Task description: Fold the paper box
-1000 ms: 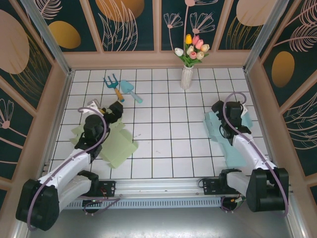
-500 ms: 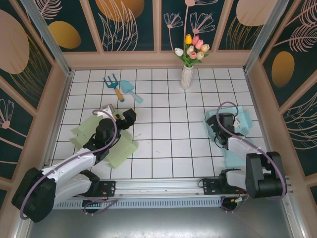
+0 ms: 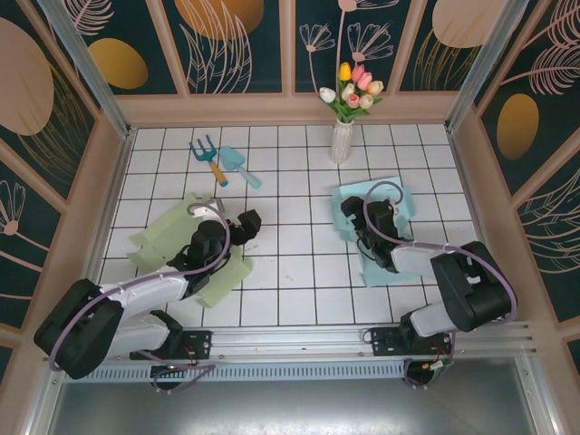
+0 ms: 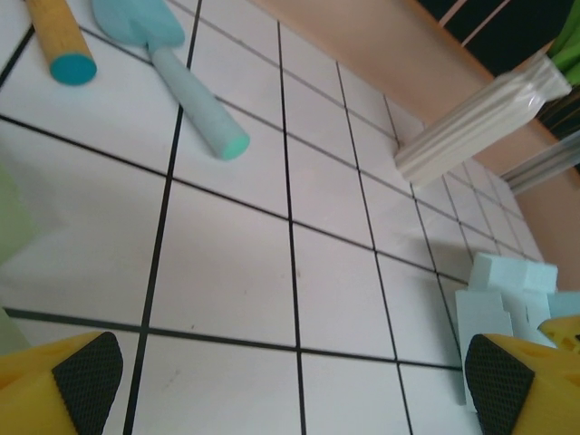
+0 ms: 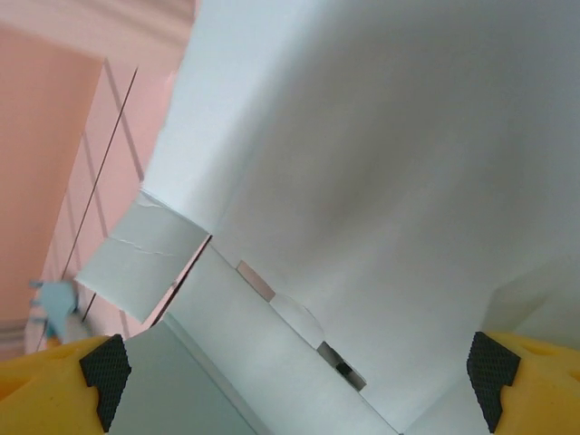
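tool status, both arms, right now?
Left tool: open, nothing between its fingers, white tiles below.
Right tool: open, over the blue paper box, nothing gripped.

Item 1: light-green die-cut paper box blank (image 3: 156,237) | unfolded, flat, flaps out | L side || Item 2: pale-blue paper box blank (image 3: 385,270) | unfolded, mostly flat | R of ctr

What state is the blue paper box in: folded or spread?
Spread: the blue paper box lies as a mostly flat sheet on the table, flaps out to the sides.
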